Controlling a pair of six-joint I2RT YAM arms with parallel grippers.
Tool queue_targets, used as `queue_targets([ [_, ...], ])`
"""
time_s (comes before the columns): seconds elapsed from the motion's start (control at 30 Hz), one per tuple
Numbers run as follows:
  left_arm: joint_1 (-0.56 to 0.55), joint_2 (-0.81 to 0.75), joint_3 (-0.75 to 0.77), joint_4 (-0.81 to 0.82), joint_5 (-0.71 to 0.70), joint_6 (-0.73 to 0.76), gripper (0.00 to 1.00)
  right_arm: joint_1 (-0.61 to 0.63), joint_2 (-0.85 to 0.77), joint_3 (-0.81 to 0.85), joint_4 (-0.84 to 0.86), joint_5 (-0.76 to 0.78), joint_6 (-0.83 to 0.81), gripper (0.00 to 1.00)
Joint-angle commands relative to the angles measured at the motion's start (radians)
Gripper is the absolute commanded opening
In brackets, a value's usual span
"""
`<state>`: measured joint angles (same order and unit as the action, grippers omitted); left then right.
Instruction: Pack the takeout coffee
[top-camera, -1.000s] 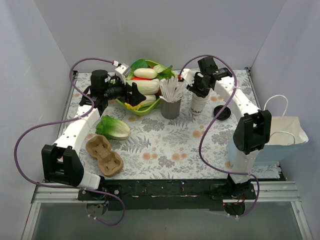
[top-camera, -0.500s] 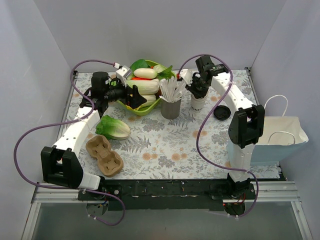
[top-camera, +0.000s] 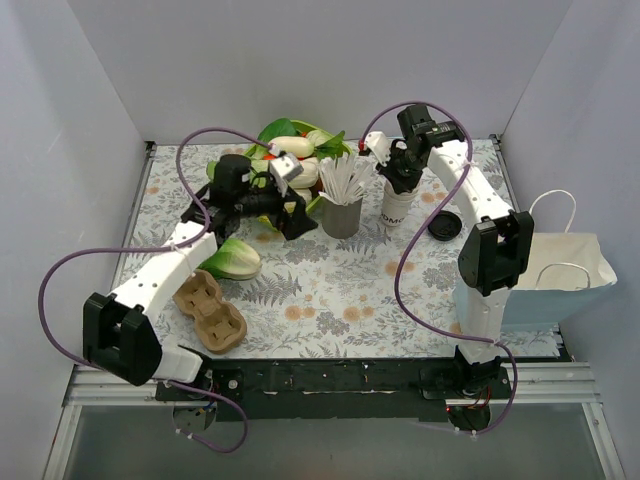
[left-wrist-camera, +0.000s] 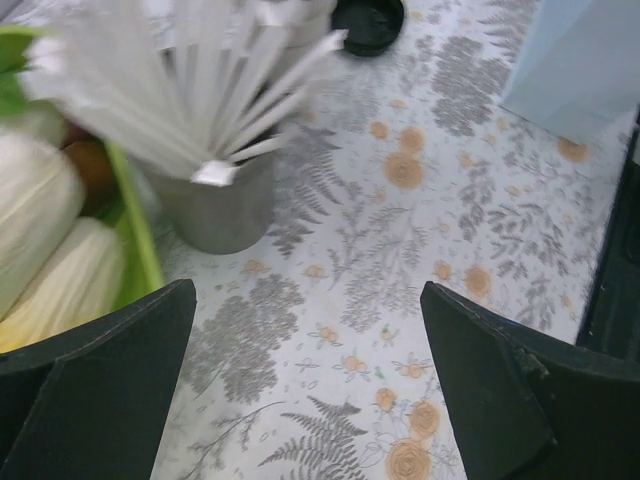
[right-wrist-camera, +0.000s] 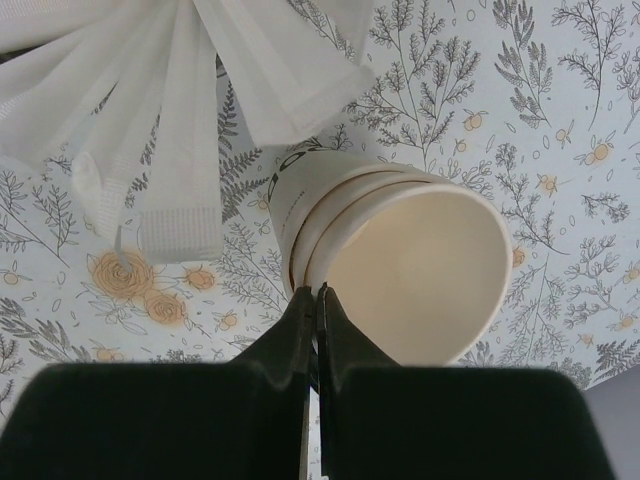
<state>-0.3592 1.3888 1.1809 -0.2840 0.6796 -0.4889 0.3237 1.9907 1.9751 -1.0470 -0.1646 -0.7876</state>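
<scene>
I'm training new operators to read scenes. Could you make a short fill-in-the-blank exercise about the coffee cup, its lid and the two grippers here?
1. The fingers of the right gripper pinch the paper cup by its ____.
2. The left gripper is ____ and holds nothing.
3. The black lid lies on the table, not on the ____.

Missing words: rim; open; cup.

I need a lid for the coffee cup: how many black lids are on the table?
1. The black lid lies on the table right of the paper cup, between it and the paper bag. More could be hidden behind the right arm.
</scene>
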Motion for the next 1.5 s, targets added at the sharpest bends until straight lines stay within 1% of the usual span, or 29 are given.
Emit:
queue_targets([
  [0.0,-0.165,-0.092,-0.042,-0.023,-0.044,0.246,0.97,-0.002,-0.033,0.048,-0.039,0.019,0.01,0.01],
  [0.03,-0.237,-0.114,-0.078,0.003,-0.086,0.294,0.97,-0.003,-0.032,0.05,-0.045,0.02,0.01,0.01],
  [0.07,-0.272,-0.122,-0.101,0.025,-0.113,0.341,0.98,-0.005,-0.032,0.051,-0.053,0.022,0.01,0.01],
  [0.1,-0.303,-0.126,-0.121,0.052,-0.136,0.445,0.98,-0.005,-0.03,0.053,-0.056,0.023,0.013,0.01],
  [0.13,-0.354,-0.125,-0.159,0.119,-0.181,0.484,0.98,-0.003,-0.027,0.063,-0.054,0.027,0.022,0.01],
  [0.2,-0.391,-0.11,-0.184,0.202,-0.196,0.581,0.98,-0.005,-0.017,0.085,-0.05,0.04,0.072,0.01],
  [0.23,-0.414,-0.099,-0.194,0.279,-0.193,0.642,0.98,-0.003,-0.012,0.115,-0.05,0.042,0.091,0.01],
  [0.27,-0.425,-0.065,-0.204,0.326,-0.189,0.668,0.98,-0.005,-0.004,0.131,-0.051,0.042,0.112,0.01],
  [0.3,-0.435,-0.045,-0.205,0.362,-0.193,0.69,0.98,-0.003,-0.003,0.146,-0.054,0.049,0.169,0.01],
  [0.33,-0.458,-0.015,-0.198,0.406,-0.196,0.738,0.98,-0.003,-0.001,0.157,-0.056,0.056,0.192,0.01],
  [0.4,-0.48,0.068,-0.17,0.439,-0.193,0.772,0.98,0.001,0.006,0.192,-0.08,0.082,0.238,0.01],
  [0.47,-0.515,0.119,-0.159,0.515,-0.204,0.817,0.98,0.006,-0.001,0.177,-0.088,0.102,0.269,0.01],
  [0.5,-0.532,0.177,-0.155,0.544,-0.241,0.832,0.98,0.011,-0.007,0.159,-0.084,0.12,0.274,0.01],
  [0.53,-0.561,0.203,-0.153,0.607,-0.255,0.846,0.98,0.011,-0.015,0.145,-0.081,0.125,0.281,0.01],
  [0.63,-0.593,0.306,-0.113,0.698,-0.293,0.845,0.98,0.011,-0.041,0.094,-0.079,0.138,0.295,0.01],
  [0.73,-0.609,0.37,-0.087,0.77,-0.334,0.822,0.98,0.011,-0.067,0.056,-0.082,0.149,0.315,0.01],
  [0.93,-0.639,0.441,-0.083,0.897,-0.409,0.842,0.98,0.014,-0.107,-0.01,-0.077,0.158,0.361,0.01],
  [1.07,-0.661,0.486,-0.063,0.939,-0.475,0.852,0.98,0.023,-0.135,-0.054,-0.079,0.154,0.383,0.01],
  [1.27,-0.673,0.541,-0.029,0.954,-0.515,0.878,0.98,0.04,-0.165,-0.102,-0.067,0.145,0.392,0.01],
  [1.47,-0.678,0.596,0.022,0.987,-0.58,0.885,0.98,0.061,-0.158,-0.099,-0.065,0.146,0.393,0.01],
])
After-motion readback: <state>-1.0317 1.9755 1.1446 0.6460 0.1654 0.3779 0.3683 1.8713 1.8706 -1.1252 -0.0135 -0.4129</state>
